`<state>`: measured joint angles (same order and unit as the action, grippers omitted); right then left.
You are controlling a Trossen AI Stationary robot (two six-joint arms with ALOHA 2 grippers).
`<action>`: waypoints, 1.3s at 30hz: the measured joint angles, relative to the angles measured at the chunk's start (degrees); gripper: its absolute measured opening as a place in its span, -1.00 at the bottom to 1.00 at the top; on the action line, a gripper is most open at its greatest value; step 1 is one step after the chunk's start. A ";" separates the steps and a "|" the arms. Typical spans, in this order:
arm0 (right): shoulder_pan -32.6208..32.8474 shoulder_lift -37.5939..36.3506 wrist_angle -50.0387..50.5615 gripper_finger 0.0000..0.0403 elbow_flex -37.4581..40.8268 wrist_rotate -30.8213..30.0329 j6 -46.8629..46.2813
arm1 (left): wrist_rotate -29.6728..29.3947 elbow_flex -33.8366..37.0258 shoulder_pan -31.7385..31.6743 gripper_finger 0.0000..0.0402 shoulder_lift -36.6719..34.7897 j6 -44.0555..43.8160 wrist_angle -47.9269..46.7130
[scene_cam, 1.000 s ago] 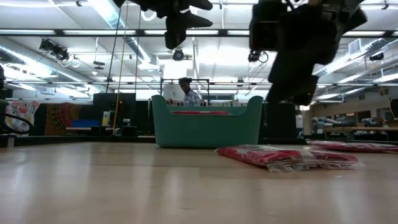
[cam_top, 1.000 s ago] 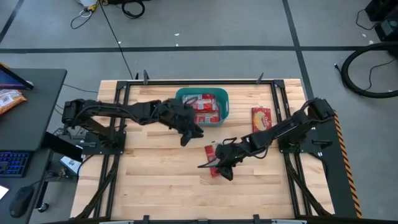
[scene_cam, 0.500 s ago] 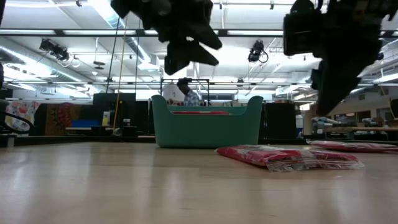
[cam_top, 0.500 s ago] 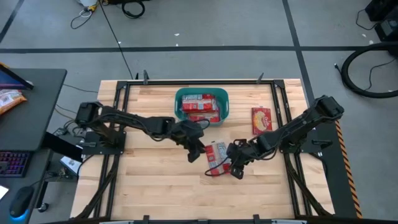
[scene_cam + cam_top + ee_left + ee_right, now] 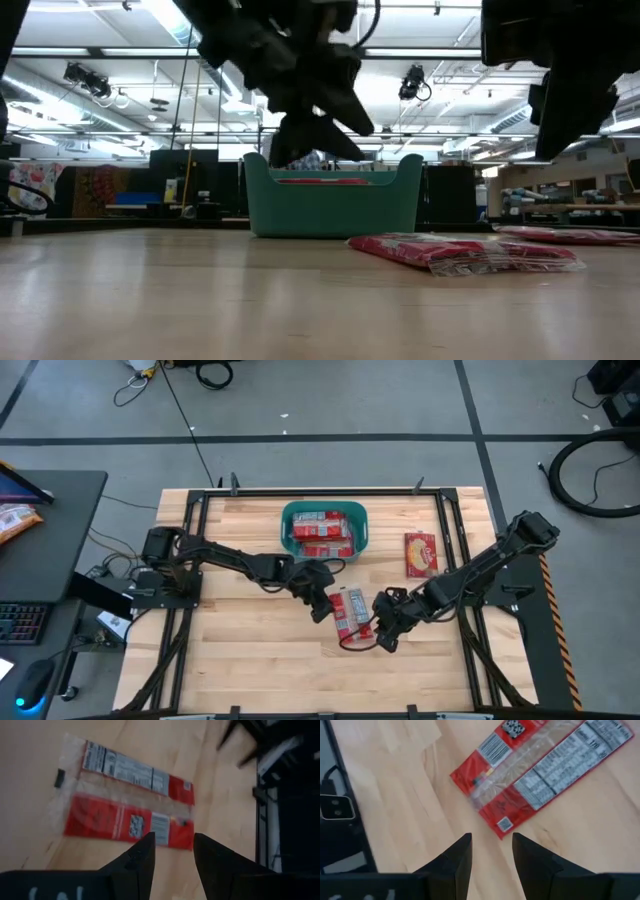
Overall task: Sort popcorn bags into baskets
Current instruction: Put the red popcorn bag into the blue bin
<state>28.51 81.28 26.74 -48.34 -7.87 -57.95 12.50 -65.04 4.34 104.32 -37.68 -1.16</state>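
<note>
Popcorn bags were in three places: several lay in the tub (image 5: 325,530), one lone bag (image 5: 420,553) lay on the bench (image 5: 250,650) right of the tub, and a middle bag (image 5: 350,613) lay flat on the wood between the two grippers. The middle bag was a flat red packet in clear crinkled film, with white-grey panels carrying a barcode, a small square code and a nutrition table; the print was too small to read. The lone bag showed a yellowish round design. The tub was teal plastic, rectangular with rounded corners and a rolled rim, standing near the far edge of the pale butcher-block bench. The left gripper (image 5: 322,603) hovered just beside the middle bag's left edge, its two dark fingers (image 5: 140,857) parted with a gap between them, holding nothing; its wrist view looked down on the packet lying on the wood. The right gripper (image 5: 385,632) hung just beside the bag's right end, fingers (image 5: 457,855) likewise spread and empty, clear of the film. In the low view both grippers sat above the bench, not touching it.
</note>
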 joint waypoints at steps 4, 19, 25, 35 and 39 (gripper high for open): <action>0.97 0.02 -0.85 -0.28 0.00 -0.03 -2.02 | -2.30 -2.26 -0.04 -0.31 2.66 -1.14 0.17; 3.37 -1.16 -1.06 -0.28 -0.04 -3.13 -7.04 | -12.26 -11.41 -2.35 -0.30 12.81 -6.94 -2.92; 3.82 -0.92 0.39 -0.28 -0.04 -4.57 -7.96 | -12.49 -11.43 -1.66 -0.30 12.82 3.48 -3.60; 4.05 -0.92 0.09 -0.28 -0.04 -8.20 -6.89 | -11.44 -11.43 0.96 -0.30 12.82 15.81 -12.95; 3.98 -0.92 0.02 -0.28 -0.04 -8.20 -6.41 | -11.31 -11.43 2.08 -0.30 12.82 19.05 -18.11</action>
<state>32.49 80.36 26.76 -48.38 -16.08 -64.36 1.19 -76.47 6.42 117.14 -18.64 -19.26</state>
